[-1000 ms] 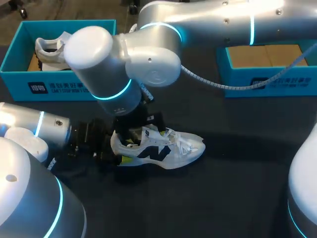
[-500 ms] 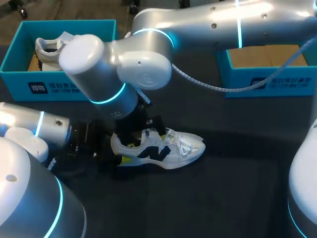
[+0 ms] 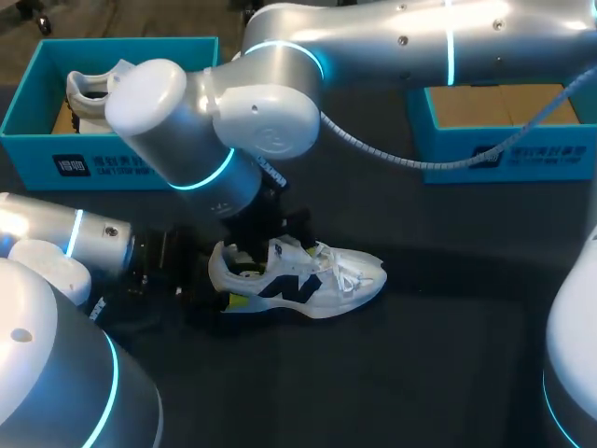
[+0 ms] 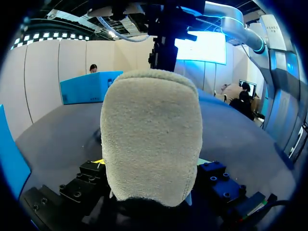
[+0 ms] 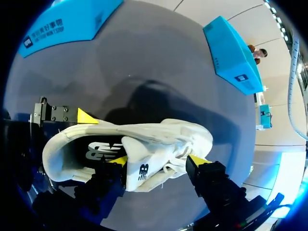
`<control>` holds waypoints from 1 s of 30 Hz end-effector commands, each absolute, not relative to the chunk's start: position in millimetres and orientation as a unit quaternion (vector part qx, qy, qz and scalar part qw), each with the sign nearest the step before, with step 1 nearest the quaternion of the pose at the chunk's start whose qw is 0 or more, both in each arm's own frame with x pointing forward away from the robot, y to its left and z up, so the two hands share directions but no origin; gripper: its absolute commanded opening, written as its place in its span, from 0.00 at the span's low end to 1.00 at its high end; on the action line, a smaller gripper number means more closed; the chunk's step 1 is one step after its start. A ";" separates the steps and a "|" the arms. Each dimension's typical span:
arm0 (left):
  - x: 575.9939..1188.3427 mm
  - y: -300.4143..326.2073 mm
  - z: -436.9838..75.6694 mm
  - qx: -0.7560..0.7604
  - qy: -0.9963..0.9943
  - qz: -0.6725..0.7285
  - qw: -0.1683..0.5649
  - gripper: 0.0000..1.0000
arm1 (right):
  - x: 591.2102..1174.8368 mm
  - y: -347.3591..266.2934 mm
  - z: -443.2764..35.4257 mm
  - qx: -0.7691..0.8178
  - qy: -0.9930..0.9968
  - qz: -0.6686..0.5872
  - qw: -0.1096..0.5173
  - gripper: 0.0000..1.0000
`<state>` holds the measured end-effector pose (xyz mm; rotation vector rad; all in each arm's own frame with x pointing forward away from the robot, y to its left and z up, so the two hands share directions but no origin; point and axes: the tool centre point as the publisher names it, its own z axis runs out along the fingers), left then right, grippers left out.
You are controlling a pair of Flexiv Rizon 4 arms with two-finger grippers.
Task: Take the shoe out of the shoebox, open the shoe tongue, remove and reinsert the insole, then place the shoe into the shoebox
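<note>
Under the right claw (image 5: pixel 158 160) the shoe (image 5: pixel 130 149) fills the room, its tongue (image 5: pixel 138 169) between the spread fingers (image 5: pixel 211 179). The left claw (image 4: pixel 153 180) grips the heel (image 4: pixel 151 139) and closes that end. The right arm (image 3: pixel 215 131) crosses above, between the left claw and the nearer shoebox (image 3: pixel 112 163). Beyond the toe (image 3: pixel 373 275), beside the right claw, bare worktop (image 3: pixel 448 355) lies free up to the other shoebox (image 3: pixel 508 159), well apart.

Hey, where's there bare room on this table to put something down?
Bare table lies in front of the shoe and between its toe and the right shoebox. Crowded at the heel, where left gripper and right gripper sit.
</note>
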<state>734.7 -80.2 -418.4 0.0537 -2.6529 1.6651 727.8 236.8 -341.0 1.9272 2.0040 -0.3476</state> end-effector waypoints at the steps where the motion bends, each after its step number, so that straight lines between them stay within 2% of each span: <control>1: 733.8 -82.0 -421.1 0.018 -0.846 0.532 0.003 0.00 | 724.3 233.3 -334.2 0.783 0.584 -0.090 0.193 0.50; 5: 733.8 -82.0 -421.1 0.018 -0.846 0.532 0.003 0.00 | 725.8 232.9 -329.5 0.783 0.583 -0.089 0.197 0.44; 7: 733.8 -82.0 -421.1 0.018 -0.846 0.532 0.003 0.00 | 726.1 232.4 -326.6 0.785 0.581 -0.086 0.198 0.32; 10: 733.8 -82.0 -421.1 0.018 -0.846 0.532 0.003 0.00 | 726.7 231.9 -322.9 0.784 0.582 -0.084 0.200 0.22; 12: 733.8 -82.0 -421.1 0.018 -0.846 0.532 0.003 0.00 | 726.9 229.8 -320.8 0.782 0.584 -0.083 0.200 0.00; 30: 733.8 -82.0 -421.1 0.018 -0.846 0.532 0.003 0.00 | 724.8 182.1 -305.3 0.781 0.598 -0.039 0.177 0.00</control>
